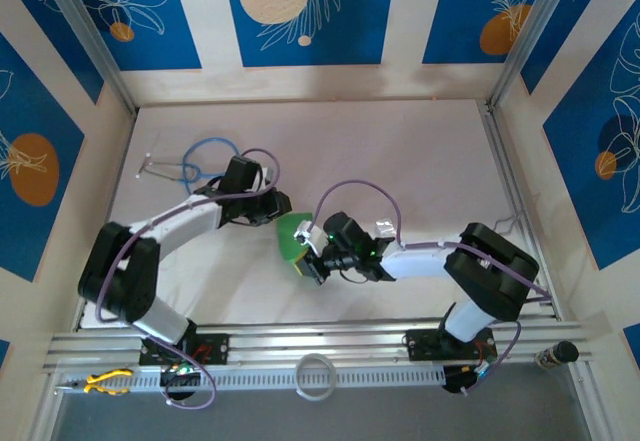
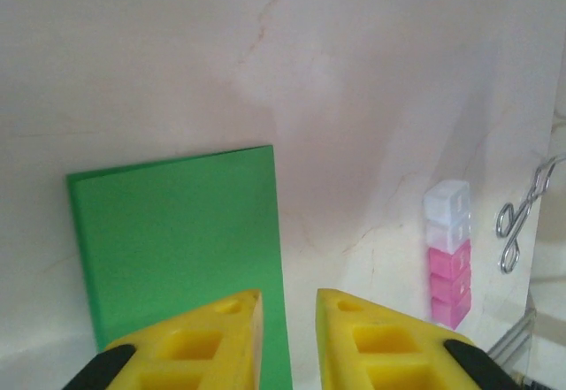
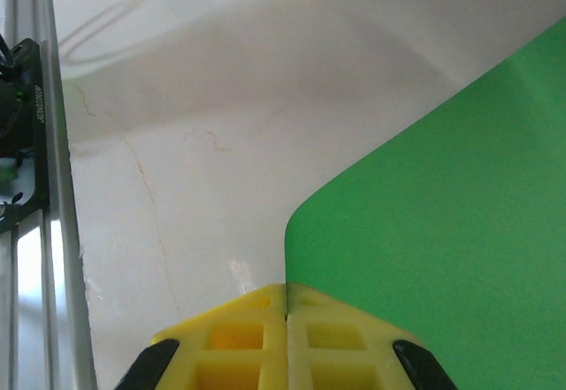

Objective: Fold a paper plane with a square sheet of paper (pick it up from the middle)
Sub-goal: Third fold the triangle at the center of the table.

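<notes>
blue stethoscope [image 1: 190,168], pink and white cubes w/ forceps [image 2: 528,197] nr them

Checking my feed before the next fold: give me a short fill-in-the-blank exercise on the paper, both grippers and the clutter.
1. The sheet of paper is ___ in colour.
2. The left gripper is ___, with a clear gap between its fingers.
3. The right gripper is ___, and the paper's edge runs into its fingertips.
4. The stethoscope beyond the left arm has ___ tubing.
Missing words: green; open; shut; blue.
</notes>
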{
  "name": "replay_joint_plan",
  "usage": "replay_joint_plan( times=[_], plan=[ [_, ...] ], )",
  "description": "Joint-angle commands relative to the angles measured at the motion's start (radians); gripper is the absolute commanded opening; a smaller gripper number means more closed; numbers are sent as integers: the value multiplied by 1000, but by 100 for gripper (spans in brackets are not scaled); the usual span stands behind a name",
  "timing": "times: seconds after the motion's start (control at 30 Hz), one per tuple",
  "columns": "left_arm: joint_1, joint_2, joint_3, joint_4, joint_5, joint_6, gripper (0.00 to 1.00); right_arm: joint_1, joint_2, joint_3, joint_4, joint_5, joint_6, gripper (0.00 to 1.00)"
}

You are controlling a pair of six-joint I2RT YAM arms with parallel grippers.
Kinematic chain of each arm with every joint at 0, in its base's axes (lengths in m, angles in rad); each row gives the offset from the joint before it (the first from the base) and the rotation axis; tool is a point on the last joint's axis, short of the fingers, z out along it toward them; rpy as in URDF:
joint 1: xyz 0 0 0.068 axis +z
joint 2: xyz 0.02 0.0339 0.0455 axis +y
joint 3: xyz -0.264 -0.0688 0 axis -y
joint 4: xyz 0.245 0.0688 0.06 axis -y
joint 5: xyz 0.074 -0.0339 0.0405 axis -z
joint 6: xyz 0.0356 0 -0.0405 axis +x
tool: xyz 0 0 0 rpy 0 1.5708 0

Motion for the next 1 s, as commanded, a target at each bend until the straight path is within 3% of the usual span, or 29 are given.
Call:
replay_joint_plan(
  times=[0.0,0.4,0.97],
  plan=[
    [11,80,63,-9,97,63,20,-12,21,17,10,-62,34,4],
    [3,265,83,-33,127,103,13,-33,64,22,22,-72,84,5],
    [3,332,54,-61,74,146,12,-102,90,48,-20,-58,99,5]
  ],
)
